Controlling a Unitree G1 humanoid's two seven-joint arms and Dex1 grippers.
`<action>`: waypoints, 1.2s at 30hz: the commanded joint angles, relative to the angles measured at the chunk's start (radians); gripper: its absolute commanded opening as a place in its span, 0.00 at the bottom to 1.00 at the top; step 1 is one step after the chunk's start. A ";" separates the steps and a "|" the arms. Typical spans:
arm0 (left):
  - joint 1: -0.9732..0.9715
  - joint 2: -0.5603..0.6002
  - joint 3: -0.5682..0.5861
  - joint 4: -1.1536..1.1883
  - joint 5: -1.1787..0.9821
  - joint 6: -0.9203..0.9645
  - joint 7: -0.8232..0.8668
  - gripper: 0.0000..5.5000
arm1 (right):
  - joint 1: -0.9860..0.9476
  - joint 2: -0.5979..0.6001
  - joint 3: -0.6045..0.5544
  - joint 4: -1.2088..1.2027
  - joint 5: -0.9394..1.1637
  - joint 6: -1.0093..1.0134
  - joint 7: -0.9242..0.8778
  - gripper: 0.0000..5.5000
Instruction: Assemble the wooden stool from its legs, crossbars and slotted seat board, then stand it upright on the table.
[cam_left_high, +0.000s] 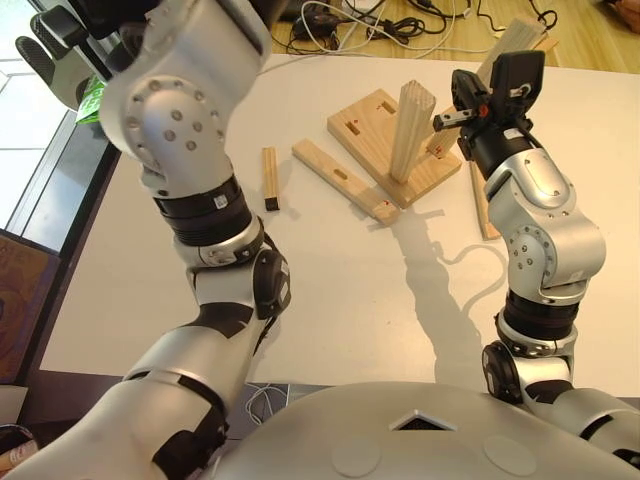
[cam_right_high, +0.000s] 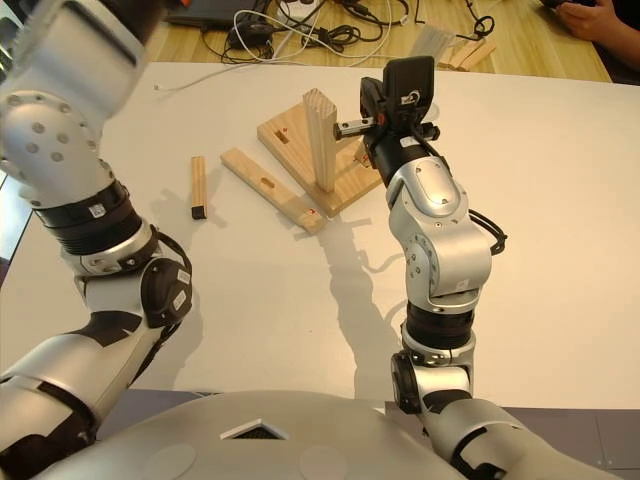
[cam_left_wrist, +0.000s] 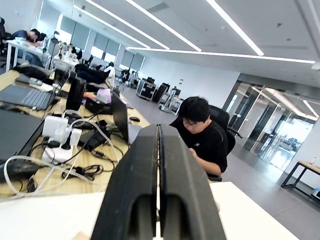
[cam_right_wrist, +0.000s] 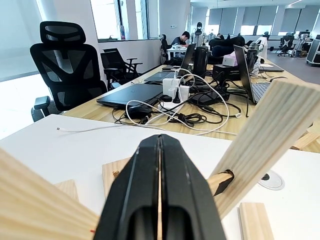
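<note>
The slotted seat board (cam_left_high: 365, 125) lies flat at the table's far middle, with one leg (cam_left_high: 411, 130) standing upright in it. A second leg (cam_left_high: 343, 179) lies just in front of the board. A short crossbar (cam_left_high: 269, 178) lies to the left of it. My right gripper (cam_right_wrist: 160, 142) is shut with nothing in it and hovers at the board's right edge (cam_left_high: 462, 102), close beside the upright leg. Another leg (cam_right_wrist: 265, 132) leans past its fingers. My left gripper (cam_left_wrist: 159, 131) is shut and empty, raised high and pointing out at the room.
A further wooden piece (cam_left_high: 484, 210) lies on the table under my right forearm. More pieces (cam_left_high: 518, 42) rest at the table's far edge. Cables and laptops (cam_right_high: 300, 15) cover the desk behind. The table's near half (cam_left_high: 330, 300) is bare.
</note>
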 joint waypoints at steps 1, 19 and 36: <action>-0.122 -0.062 -0.014 -0.057 -0.109 -0.013 0.008 0.01 | -0.020 -0.022 -0.034 0.020 -0.001 -0.015 0.003 0.00; 0.253 -0.139 -0.280 0.267 -0.097 0.161 -0.100 0.01 | -0.107 -0.139 -0.254 0.153 -0.010 -0.143 -0.041 0.00; 0.306 -0.005 0.097 -0.088 -0.270 0.234 0.137 0.01 | 0.217 -0.636 0.003 0.260 0.013 -0.153 0.614 0.00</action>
